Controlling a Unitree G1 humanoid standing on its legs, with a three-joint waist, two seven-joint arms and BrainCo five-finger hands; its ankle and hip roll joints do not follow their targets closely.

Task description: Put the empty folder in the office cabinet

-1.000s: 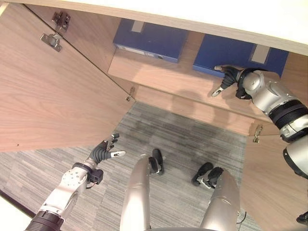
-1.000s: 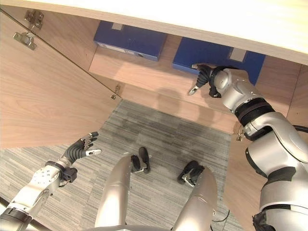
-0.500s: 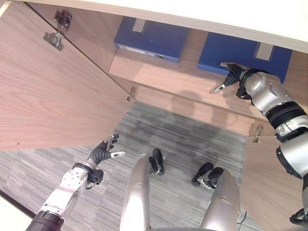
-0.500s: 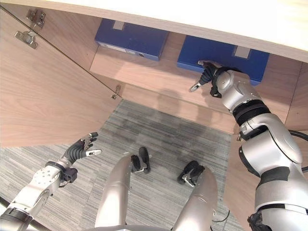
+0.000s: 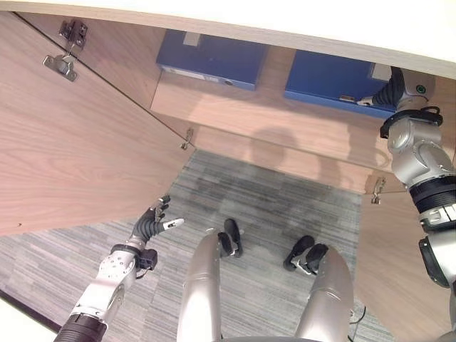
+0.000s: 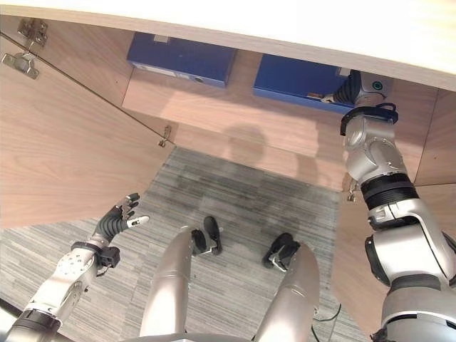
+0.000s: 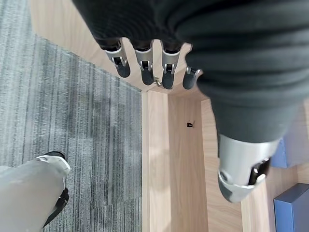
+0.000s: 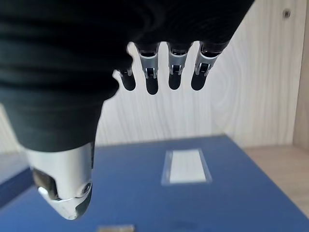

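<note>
Hanging nearest, low over the grey carpet [image 5: 271,206], the left hand [image 5: 151,226] idles with fingers loosely spread and holding nothing, beside the open cabinet door [image 5: 64,149]. Beyond it: the office cabinet [image 5: 285,153], doors swung wide, its wooden shelf [image 5: 263,117] carrying two blue folders laid flat. Item one, the left blue folder [image 5: 214,57], lies well apart from either hand. Item two, the right blue folder [image 5: 328,78], lies on the shelf under the right hand [image 6: 350,88], which hovers just above it; the wrist view shows that hand's fingers [image 8: 176,72] straight and apart, clear of the cover, gripping nothing. Judged step: placement looks complete, the folder resting inside and released. Next move calls for drawing the right arm back out of the cabinet without dragging the folder along. Obscured: the far ends of both folders are cut off by the cabinet's top edge, and whether either is empty cannot be told.
</note>
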